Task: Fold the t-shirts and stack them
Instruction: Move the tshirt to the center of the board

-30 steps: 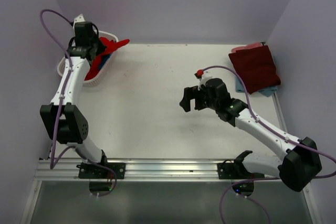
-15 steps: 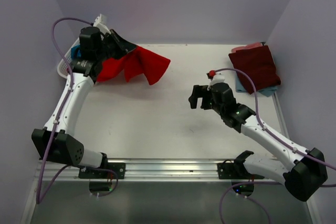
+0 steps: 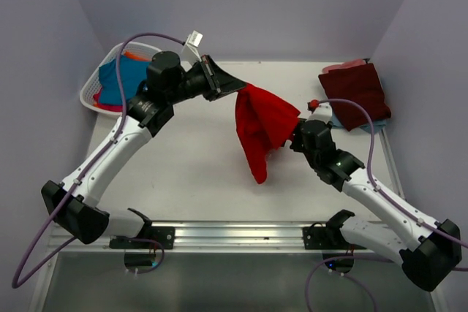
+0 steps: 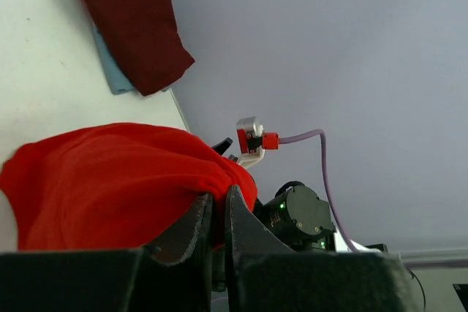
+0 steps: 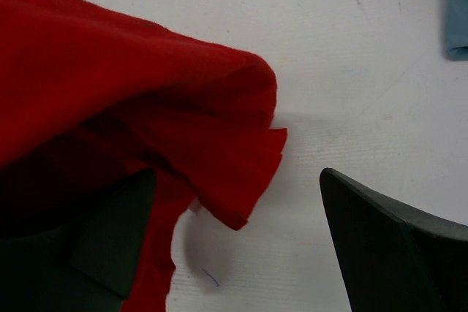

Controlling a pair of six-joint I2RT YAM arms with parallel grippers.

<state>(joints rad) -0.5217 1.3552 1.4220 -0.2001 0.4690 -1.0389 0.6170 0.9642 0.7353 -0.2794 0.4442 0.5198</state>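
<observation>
- Over the middle of the table [image 3: 183,173], top view: the red t-shirt [image 3: 263,126] hangs bunched from the left gripper [image 3: 235,87], which is clenched on its upper edge. One second ago this garment lay in the basket [image 3: 89,91] at the far-left corner. It is now out and well apart from the basket. The right arm has drawn back a little to the right from mid-table and now sits just behind the hanging cloth, its fingers hidden in this view. Judgement: extraction is complete, and laying the garment flat comes next.
- Far-right corner, same view: the maroon t-shirt [image 3: 356,94] lies folded on a pale blue t-shirt [image 3: 338,120], position unchanged. A teal blue t-shirt [image 3: 121,78] remains in the basket.
- Left wrist view: this confirms the grip, which can also be made out from above. The jaws stand nearly together, pinching a fold of the red t-shirt. The folded stack shows beyond it.
- Right wrist view: this shows what the cloth hides from above. The right gripper [image 5: 235,180] stands fully released. A loose hem of the red t-shirt hangs between its jaws, and nothing is clamped.
</observation>
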